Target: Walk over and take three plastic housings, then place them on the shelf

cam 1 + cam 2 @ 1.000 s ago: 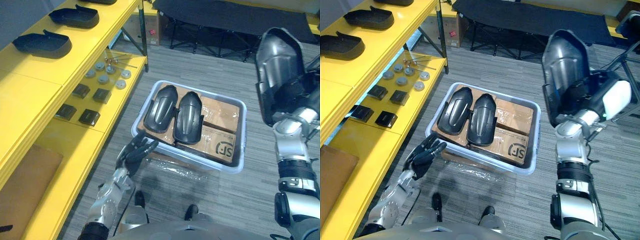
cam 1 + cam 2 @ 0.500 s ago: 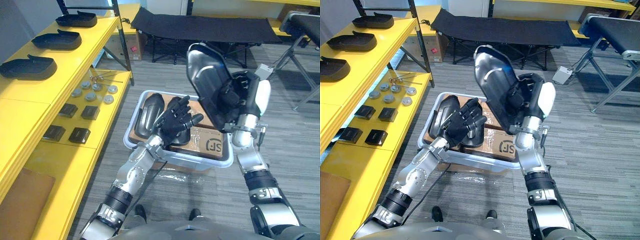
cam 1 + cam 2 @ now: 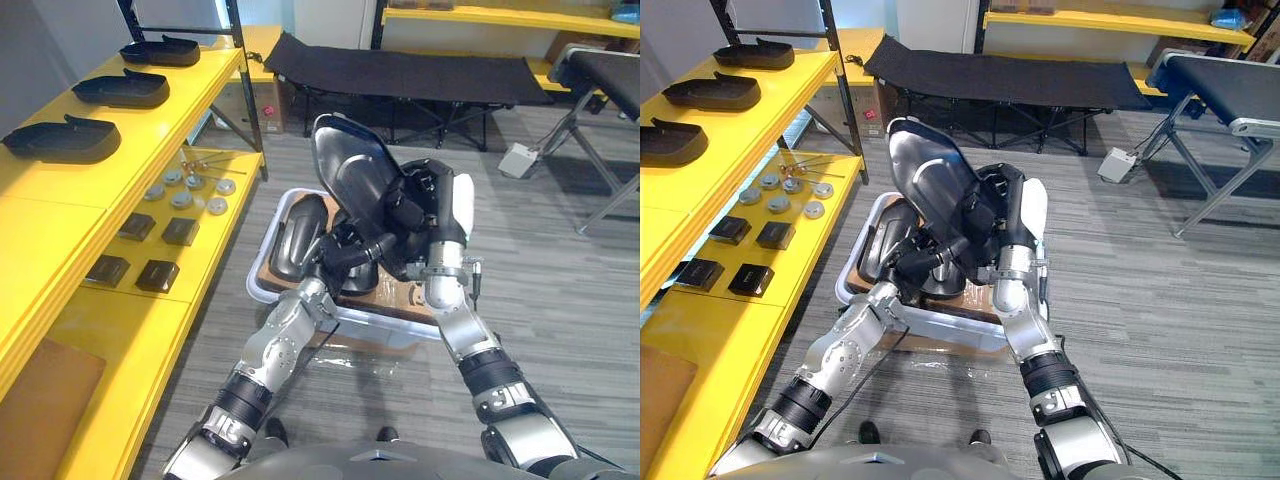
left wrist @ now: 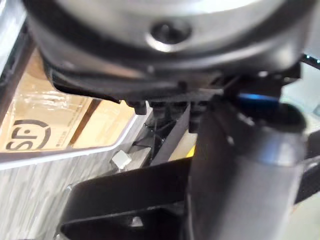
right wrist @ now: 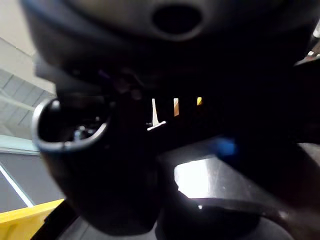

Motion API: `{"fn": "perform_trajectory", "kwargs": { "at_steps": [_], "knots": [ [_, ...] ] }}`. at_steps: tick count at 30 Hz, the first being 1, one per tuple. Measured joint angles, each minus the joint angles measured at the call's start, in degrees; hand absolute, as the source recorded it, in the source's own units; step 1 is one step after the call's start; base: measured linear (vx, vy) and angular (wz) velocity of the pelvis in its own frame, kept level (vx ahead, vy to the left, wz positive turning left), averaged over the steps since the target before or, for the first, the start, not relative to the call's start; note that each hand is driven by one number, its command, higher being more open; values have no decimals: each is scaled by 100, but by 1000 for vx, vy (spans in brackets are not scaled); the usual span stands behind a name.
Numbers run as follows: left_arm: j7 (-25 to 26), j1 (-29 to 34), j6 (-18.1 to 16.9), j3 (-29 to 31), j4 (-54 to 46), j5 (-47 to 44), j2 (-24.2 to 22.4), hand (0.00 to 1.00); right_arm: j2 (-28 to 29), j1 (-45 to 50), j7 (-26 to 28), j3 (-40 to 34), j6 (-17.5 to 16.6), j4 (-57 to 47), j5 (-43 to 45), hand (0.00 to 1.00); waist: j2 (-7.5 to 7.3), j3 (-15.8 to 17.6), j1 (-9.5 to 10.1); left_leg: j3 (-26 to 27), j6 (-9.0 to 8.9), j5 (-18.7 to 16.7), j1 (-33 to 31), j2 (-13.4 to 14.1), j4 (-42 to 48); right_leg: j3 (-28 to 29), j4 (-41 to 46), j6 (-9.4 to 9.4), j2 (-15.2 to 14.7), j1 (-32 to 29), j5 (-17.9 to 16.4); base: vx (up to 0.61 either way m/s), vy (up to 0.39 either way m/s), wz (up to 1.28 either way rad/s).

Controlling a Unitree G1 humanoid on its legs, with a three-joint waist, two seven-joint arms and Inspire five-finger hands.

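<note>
Housing (image 3: 350,170) raised, right hand (image 3: 420,215) clamped on it, left hand (image 3: 352,252) open below.

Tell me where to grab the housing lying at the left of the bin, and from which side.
Grip the left housing across its narrow middle, coming down from above. It lies dome up and lengthwise, close to the left wall of the bin, so a sideways approach looks blocked. Its rounded back would probably slip under a flat palm, so wrap the long edges.

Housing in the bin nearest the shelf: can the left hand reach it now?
Probably not yet: the left hand is open against the raised housing that the right hand holds above the bin. The bin housing itself lies uncovered.
</note>
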Motion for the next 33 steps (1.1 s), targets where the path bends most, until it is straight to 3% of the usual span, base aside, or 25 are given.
{"fn": "perform_trajectory", "kwargs": {
  "at_steps": [10,11,16,21,25,29,33],
  "knots": [
    [95,1,-416,19,1,-594,-9,100,238,297,49,244,-124,-16,410,0,-58,-37,-11,-15,4,3,-1,-3,0,-5,-3,-1,0,-1,0,-1,1,0],
    [180,1,-552,-6,2,-776,-18,0,267,385,34,248,-151,-16,527,0,-86,-55,-12,-15,4,3,-1,-2,1,-6,-4,-1,0,-1,0,0,0,0],
    [350,2,-1194,64,4,-1254,-37,0,377,690,-10,422,-219,-15,773,0,-127,-80,-27,-15,4,3,-1,-2,0,-9,-5,-1,-1,-2,0,0,0,0],
    [479,2,-1269,279,201,-1346,-33,0,404,790,-66,640,-420,-30,802,0,-148,-89,-34,-19,4,3,-1,-2,0,-14,-6,-1,-2,-3,0,0,0,0],
    [477,2,-898,527,267,-1005,-10,0,414,851,-166,916,-682,-110,752,0,-217,-125,-83,-22,4,3,-2,-2,1,-16,-8,-2,-2,-4,0,0,0,0],
    [6,-64,-433,461,274,58,285,0,347,1068,-209,955,-658,-142,769,0,-315,-176,-83,-20,3,3,-4,-11,3,-13,-9,-2,-10,-5,0,0,0,0],
    [-268,-248,-104,246,388,243,569,0,310,1201,-292,954,-611,-142,908,0,-314,-176,-135,5,4,3,-3,-12,5,5,-10,-9,-12,-17,9,0,0,-2]
  ]
}}
